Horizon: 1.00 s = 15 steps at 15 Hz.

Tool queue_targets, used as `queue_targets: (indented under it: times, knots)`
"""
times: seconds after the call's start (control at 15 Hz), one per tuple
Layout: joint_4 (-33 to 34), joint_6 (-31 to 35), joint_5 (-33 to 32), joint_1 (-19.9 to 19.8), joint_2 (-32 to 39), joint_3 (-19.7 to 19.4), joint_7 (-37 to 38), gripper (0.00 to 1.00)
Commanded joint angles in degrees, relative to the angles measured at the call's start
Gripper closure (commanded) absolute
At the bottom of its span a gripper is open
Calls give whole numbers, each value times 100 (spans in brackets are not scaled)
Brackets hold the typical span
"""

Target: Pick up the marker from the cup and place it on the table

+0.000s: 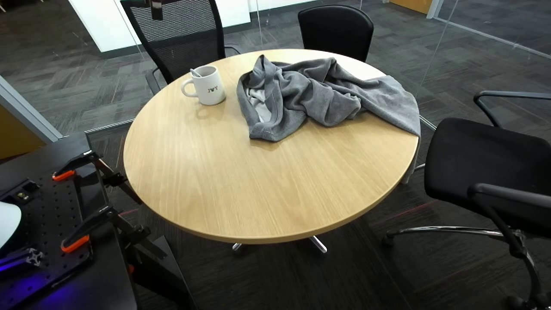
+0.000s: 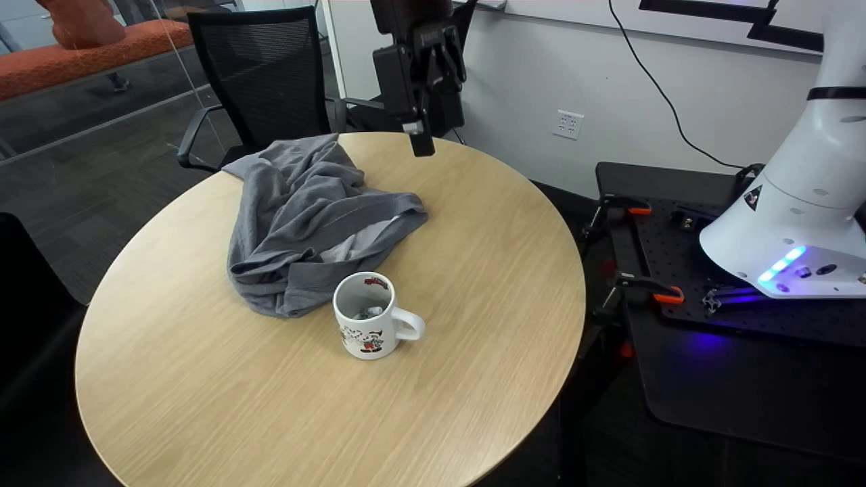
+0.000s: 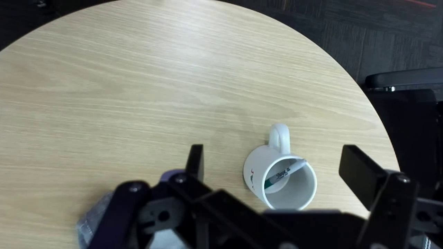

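Note:
The white cup (image 1: 209, 92) stands upright on the round wooden table (image 1: 258, 185), near its edge. It also shows in an exterior view (image 2: 362, 341) and in the wrist view (image 3: 256, 171). The marker (image 3: 285, 174) leans inside the cup, grey with a green band. Its grey end rests at the rim by the handle, and its lower end is hidden by the cup wall. The marker's end pokes out in an exterior view (image 1: 195, 73). My gripper (image 3: 275, 162) is open and empty above the table, fingers apart on either side of the cup in the wrist view, touching nothing.
A crumpled grey cloth (image 1: 310, 92) lies on the table beside the cup; its edge shows in the wrist view (image 3: 95, 218). Black chairs (image 1: 335, 32) stand around the table. The robot's black stand (image 2: 710, 358) with orange-tipped clamps is beside the table.

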Motion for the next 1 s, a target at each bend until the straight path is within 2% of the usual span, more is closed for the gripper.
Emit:
queue_targets:
  times: [0.0,0.53,0.93]
  knots:
    - [53,-22,-2,40,112,26,1,0]
    - [218,-31,0,111,360,89,0,0]
    - [181,518,132,184,594,103,513,0]
